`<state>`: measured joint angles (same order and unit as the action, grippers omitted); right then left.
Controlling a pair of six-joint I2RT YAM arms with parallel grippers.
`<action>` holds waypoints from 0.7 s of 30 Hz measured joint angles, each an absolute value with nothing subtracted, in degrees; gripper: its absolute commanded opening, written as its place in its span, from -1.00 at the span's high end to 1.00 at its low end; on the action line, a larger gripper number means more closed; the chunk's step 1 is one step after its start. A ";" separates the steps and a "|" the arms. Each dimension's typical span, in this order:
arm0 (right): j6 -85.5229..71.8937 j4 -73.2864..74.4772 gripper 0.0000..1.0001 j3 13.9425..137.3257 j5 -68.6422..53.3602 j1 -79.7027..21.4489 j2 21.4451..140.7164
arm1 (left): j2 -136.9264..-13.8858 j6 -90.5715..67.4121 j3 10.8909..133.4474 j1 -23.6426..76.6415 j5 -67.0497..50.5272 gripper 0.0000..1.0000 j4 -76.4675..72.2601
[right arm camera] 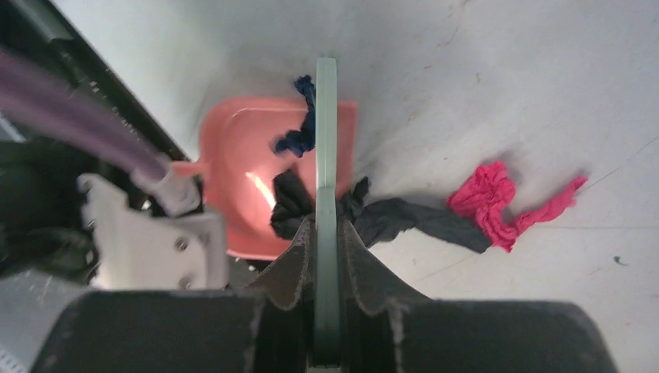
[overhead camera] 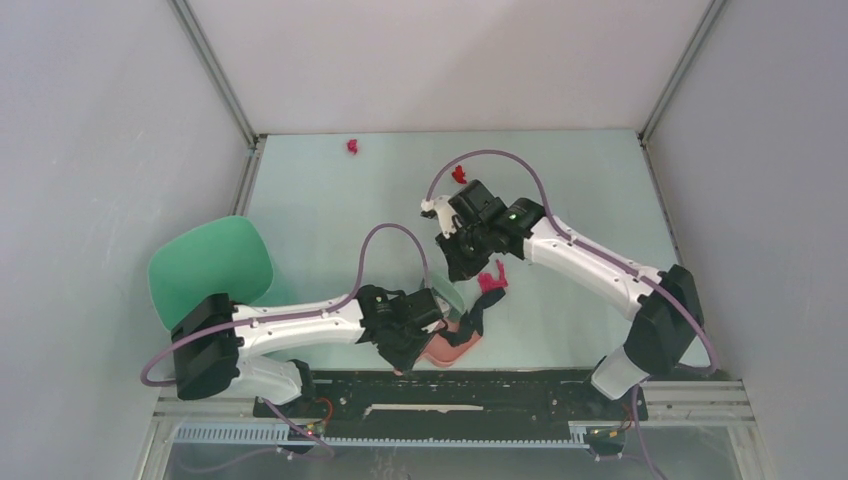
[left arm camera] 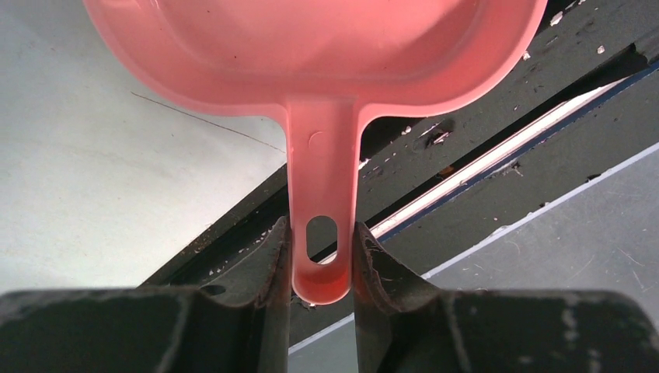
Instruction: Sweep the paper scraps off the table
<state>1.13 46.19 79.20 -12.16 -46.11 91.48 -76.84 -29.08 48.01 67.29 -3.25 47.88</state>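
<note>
My left gripper (left arm camera: 322, 237) is shut on the handle of the pink dustpan (left arm camera: 311, 54), which lies at the near table edge (overhead camera: 452, 346). My right gripper (right arm camera: 326, 231) is shut on the green brush (right arm camera: 326, 140), seen edge-on over the dustpan's mouth (right arm camera: 233, 163). A dark blue scrap (right arm camera: 299, 138) sits at the pan's mouth. A black scrap (right arm camera: 408, 219) lies partly in front of it, and a magenta scrap (right arm camera: 488, 203) lies beside that (overhead camera: 491, 281). Two red scraps lie farther off on the table (overhead camera: 330, 220), one at the back edge (overhead camera: 352, 146) and one behind the right gripper (overhead camera: 459, 175).
A darker green round bin (overhead camera: 212, 270) stands off the table's left edge, beside the left arm. A black rail (left arm camera: 482, 155) runs along the near edge, under the dustpan. Grey walls enclose the table on three sides.
</note>
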 measured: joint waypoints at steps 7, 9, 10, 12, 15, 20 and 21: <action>-0.40 50.24 1.00 82.11 -16.60 -42.28 87.02 | -76.99 -29.04 48.01 67.33 -2.07 1.00 47.62; -0.51 50.57 1.00 83.26 -17.12 -39.68 86.19 | -77.01 -28.99 48.01 67.33 -1.87 1.00 47.66; -0.49 50.74 1.00 83.90 -17.04 -38.50 86.02 | -77.01 -28.95 48.05 67.33 -1.80 1.00 47.72; -0.16 51.05 1.00 85.62 -15.18 -35.99 85.95 | -77.01 -28.88 48.45 67.35 -1.67 1.00 48.47; 2.04 50.92 1.00 86.83 -8.10 -33.76 85.80 | -76.86 -28.42 49.69 67.37 -1.67 1.00 50.46; 8.03 50.85 1.00 85.54 6.11 -33.30 85.62 | -74.43 -27.51 51.20 67.37 -1.98 1.00 55.13; 9.13 50.74 1.00 84.51 8.73 -33.10 85.58 | -74.04 -27.33 51.33 67.37 -2.11 1.00 55.83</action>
